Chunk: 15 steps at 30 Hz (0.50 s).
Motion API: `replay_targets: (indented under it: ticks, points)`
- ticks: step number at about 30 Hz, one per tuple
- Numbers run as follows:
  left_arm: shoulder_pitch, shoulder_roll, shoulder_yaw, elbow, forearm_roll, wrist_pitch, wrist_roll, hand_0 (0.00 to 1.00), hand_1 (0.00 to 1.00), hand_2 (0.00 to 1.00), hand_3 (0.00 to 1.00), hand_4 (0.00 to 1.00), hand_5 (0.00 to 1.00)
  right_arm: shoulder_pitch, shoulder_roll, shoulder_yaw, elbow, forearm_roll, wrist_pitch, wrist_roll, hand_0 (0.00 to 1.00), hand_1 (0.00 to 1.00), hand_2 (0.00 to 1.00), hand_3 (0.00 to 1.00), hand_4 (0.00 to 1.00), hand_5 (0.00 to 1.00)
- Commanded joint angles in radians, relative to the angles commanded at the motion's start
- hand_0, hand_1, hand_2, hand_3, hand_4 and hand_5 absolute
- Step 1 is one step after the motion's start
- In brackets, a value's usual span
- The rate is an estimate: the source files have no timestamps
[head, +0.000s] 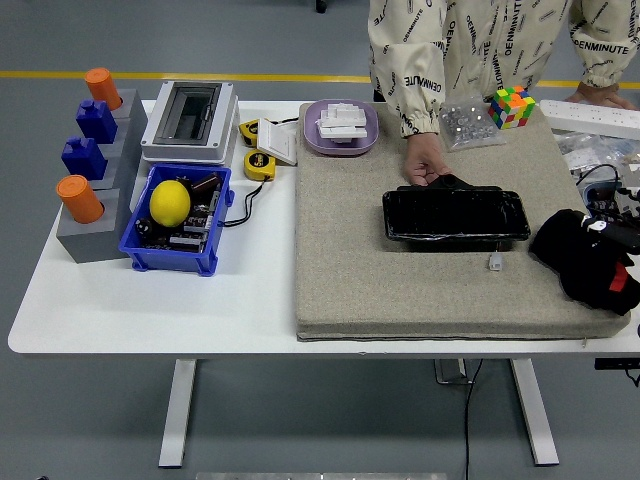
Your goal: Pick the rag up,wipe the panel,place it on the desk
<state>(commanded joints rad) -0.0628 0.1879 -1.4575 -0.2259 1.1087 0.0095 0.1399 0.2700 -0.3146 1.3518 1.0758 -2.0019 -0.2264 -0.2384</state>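
The black rag (pixel 580 262), crumpled and with a red tag, lies on the right end of the grey mat (pixel 350 270). The glossy black panel (pixel 455 216) lies flat on the mat, left of the rag. My right hand (pixel 612 228) reaches in from the right edge and sits over the rag's upper right part; only a small dark part of it shows. A person's hand (pixel 424 170) rests at the panel's far left corner. My left arm is out of view.
A small white piece (pixel 495 262) lies just in front of the panel. A purple tray (pixel 341 140), a bag of parts (pixel 466 124) and a colour cube (pixel 511 106) sit at the mat's far edge. A blue bin with a lemon (pixel 170 203) stands on the left.
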Motion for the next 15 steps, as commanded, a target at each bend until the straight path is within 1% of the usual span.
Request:
replay_targets:
  ticks: [5, 7, 15]
  points:
    - [0.003, 0.001, -0.002, 0.002, 0.002, 0.001, 0.0, 0.61, 0.64, 0.654, 0.561, 0.625, 0.438, -0.007, 0.021, -0.002, -0.006, -0.003, -0.002, 0.002, 0.882, 0.817, 0.871, 0.847, 0.998, 0.745]
    - [0.002, 0.002, -0.002, 0.002, 0.002, 0.001, 0.0, 0.611, 0.64, 0.654, 0.56, 0.625, 0.438, -0.005, 0.036, -0.003, -0.012, -0.009, -0.002, 0.001, 0.879, 0.814, 0.867, 0.846, 0.998, 0.764]
    - [-0.003, 0.0, 0.004, 0.0, -0.002, 0.0, 0.001, 0.61, 0.64, 0.654, 0.56, 0.625, 0.44, -0.005, 0.095, 0.001, -0.027, -0.019, -0.009, 0.007, 0.878, 0.812, 0.865, 0.843, 0.998, 0.766]
